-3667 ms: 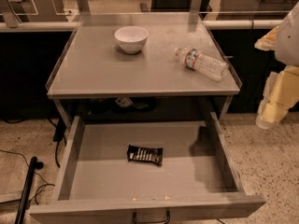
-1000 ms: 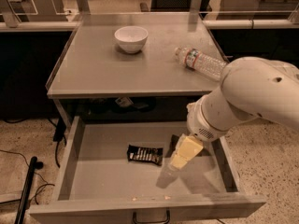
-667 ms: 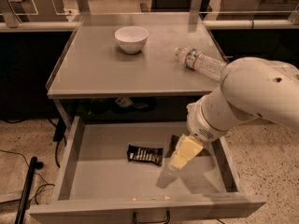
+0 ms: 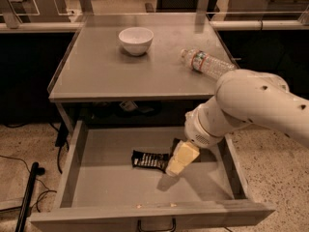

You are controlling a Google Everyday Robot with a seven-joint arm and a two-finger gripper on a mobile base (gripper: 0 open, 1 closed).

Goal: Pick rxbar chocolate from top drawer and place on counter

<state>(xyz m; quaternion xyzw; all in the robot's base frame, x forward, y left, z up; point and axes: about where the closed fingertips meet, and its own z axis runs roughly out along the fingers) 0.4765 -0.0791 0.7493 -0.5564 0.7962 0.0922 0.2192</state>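
Note:
The rxbar chocolate [image 4: 148,160], a flat black-wrapped bar, lies in the middle of the open top drawer [image 4: 111,182]. My gripper [image 4: 174,166] reaches down into the drawer from the right. Its cream tip sits just at the bar's right end, close to or touching it. The counter [image 4: 120,76] is the grey top above the drawer. My white arm [image 4: 251,105] crosses the counter's front right corner and hides part of the drawer's right side.
A white bowl [image 4: 136,40] stands at the back middle of the counter. A clear plastic bottle [image 4: 207,64] lies on its right side. The drawer's front panel carries a dark handle [image 4: 155,225]. A black pole and cables [image 4: 26,197] lie on the floor at left.
The arm came in from the right edge and reached down into the drawer. Over the last second the gripper shifted slightly left, closer to the bar. The bar has not moved.

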